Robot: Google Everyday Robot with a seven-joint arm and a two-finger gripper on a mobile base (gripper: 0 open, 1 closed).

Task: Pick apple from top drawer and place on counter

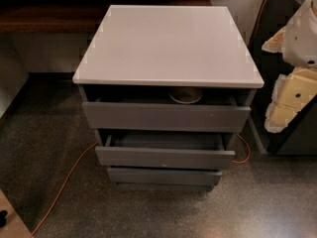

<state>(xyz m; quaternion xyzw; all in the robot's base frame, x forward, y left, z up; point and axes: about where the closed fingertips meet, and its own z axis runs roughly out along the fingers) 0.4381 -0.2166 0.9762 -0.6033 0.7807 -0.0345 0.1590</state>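
Note:
The counter [166, 43] is the glossy pale slab on top of the grey cabinet. The top drawer [166, 117] below it is pulled out a little. Through the gap at its back I see the rim of a round white bowl [185, 95]. The apple is hidden or out of view. My white and cream arm stands at the right edge, with the gripper [281, 117] raised above counter height, off the cabinet's right side, apart from the drawer.
The middle drawer [165, 157] is also pulled out a little, and the bottom drawer [163, 176] sits further in. An orange cable [63, 182] runs over the speckled floor at left and loops out at right. A dark unit [297, 138] stands behind the arm.

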